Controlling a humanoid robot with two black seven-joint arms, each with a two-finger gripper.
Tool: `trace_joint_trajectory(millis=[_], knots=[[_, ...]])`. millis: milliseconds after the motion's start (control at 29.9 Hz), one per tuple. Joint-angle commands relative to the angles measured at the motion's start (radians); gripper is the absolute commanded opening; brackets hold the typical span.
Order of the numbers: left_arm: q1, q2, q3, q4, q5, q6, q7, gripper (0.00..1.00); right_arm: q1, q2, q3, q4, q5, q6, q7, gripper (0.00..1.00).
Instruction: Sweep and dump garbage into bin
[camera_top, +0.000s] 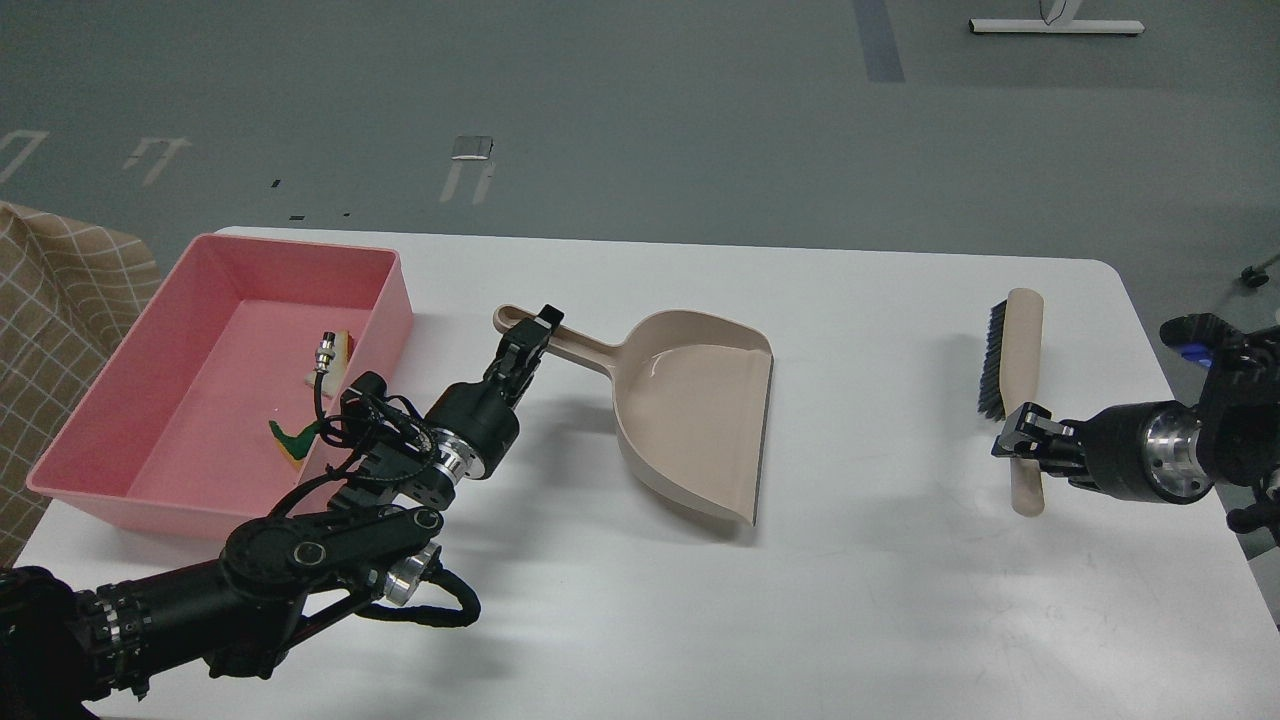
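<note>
Your left arm (300, 545) hides part of the sponge scrap (290, 437) in the bin (120, 400). The right arm (1190, 440) is cut off at the right edge.

Even overhead light, sharp focus throughout — soft shadows lie on the white table (880, 600), glare glints inside the dustpan (690, 400).

You saw the pink bin (140, 400) at the table's left edge; bread slice (338, 352) and sponge (290, 440) lay inside.
</note>
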Motion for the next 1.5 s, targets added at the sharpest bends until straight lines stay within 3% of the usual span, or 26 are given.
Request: trace_joint_trajectory(millis=[0, 334, 568, 602, 635, 702, 769, 903, 969, 1036, 1070, 1471], knots=[[0.009, -0.004, 0.000, 0.004, 0.000, 0.000, 0.000, 0.00, -0.005, 0.000, 0.000, 0.001, 0.000, 0.000, 0.000, 0.18], [0.029, -0.006, -0.002, 0.008, 0.000, 0.000, 0.000, 0.00, -0.008, 0.017, -0.002, -0.001, 0.000, 0.000, 0.000, 0.28], [0.035, -0.006, -0.002, 0.008, 0.000, 0.000, 0.000, 0.00, -0.008, 0.020, -0.002, -0.002, 0.001, 0.000, 0.000, 0.43], [0.035, -0.006, -0.003, 0.007, -0.001, 0.000, 0.000, 0.04, -0.008, 0.020, -0.002, -0.002, 0.001, 0.000, 0.000, 0.47], [0.035, -0.006, -0.005, 0.007, -0.002, 0.000, 0.000, 0.19, -0.008, 0.020, -0.002, -0.004, 0.001, 0.000, 0.000, 0.50], [0.035, -0.010, -0.005, 0.005, -0.003, 0.000, 0.000, 0.34, -0.008, 0.020, 0.000, -0.002, 0.001, 0.000, 0.000, 0.57], [0.036, -0.018, -0.005, 0.005, -0.003, 0.000, 0.000, 0.41, -0.008, 0.020, 0.000, -0.002, 0.001, 0.000, 0.000, 0.63], [0.036, -0.023, -0.006, 0.002, -0.009, 0.000, 0.000, 0.68, -0.008, 0.020, 0.000, -0.002, 0.001, 0.000, 0.000, 0.79], [0.036, -0.023, -0.008, 0.002, -0.015, 0.000, 0.000, 0.73, -0.008, 0.020, 0.000, -0.002, 0.001, 0.000, 0.000, 0.83], [0.036, -0.023, -0.015, 0.002, -0.020, 0.000, 0.000, 0.93, -0.007, 0.020, 0.001, -0.002, 0.001, 0.000, 0.000, 0.93], [0.036, -0.023, -0.015, -0.001, -0.020, 0.000, 0.000, 0.96, -0.007, 0.020, 0.001, -0.002, 0.001, 0.000, 0.000, 0.93], [0.056, -0.013, -0.015, -0.045, -0.018, 0.000, 0.000, 0.98, -0.008, 0.014, 0.001, 0.002, 0.003, 0.000, 0.000, 1.00]])
